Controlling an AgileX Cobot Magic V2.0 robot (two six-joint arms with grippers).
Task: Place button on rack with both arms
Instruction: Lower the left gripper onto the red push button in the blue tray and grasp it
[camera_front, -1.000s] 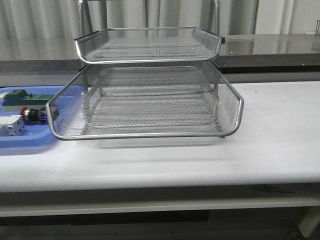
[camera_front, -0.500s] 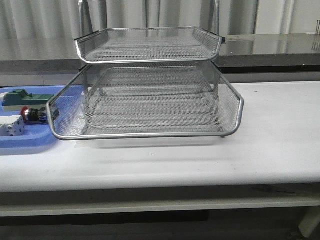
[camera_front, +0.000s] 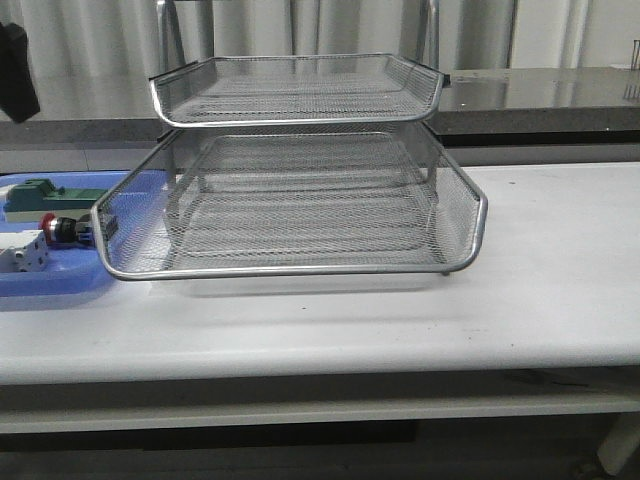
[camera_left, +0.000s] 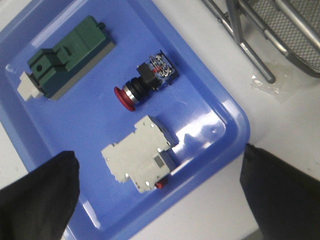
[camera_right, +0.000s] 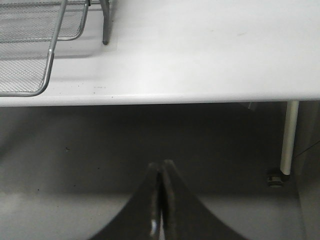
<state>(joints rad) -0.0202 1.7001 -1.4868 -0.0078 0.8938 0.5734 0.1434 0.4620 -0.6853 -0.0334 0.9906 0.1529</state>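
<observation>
Lying on its side in the blue tray (camera_left: 220, 120): button (camera_left: 145, 82), red mushroom head, silver collar, black body, between green block (camera_left: 67, 55) and white box (camera_left: 142, 160), apart from rack (camera_front: 300, 170). Left gripper (camera_left: 160, 200) spread wide above; right gripper (camera_right: 160, 200) pressed together, empty.

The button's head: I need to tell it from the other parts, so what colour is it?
Red, on the button in the blue tray; clearest in the left wrist view.
</observation>
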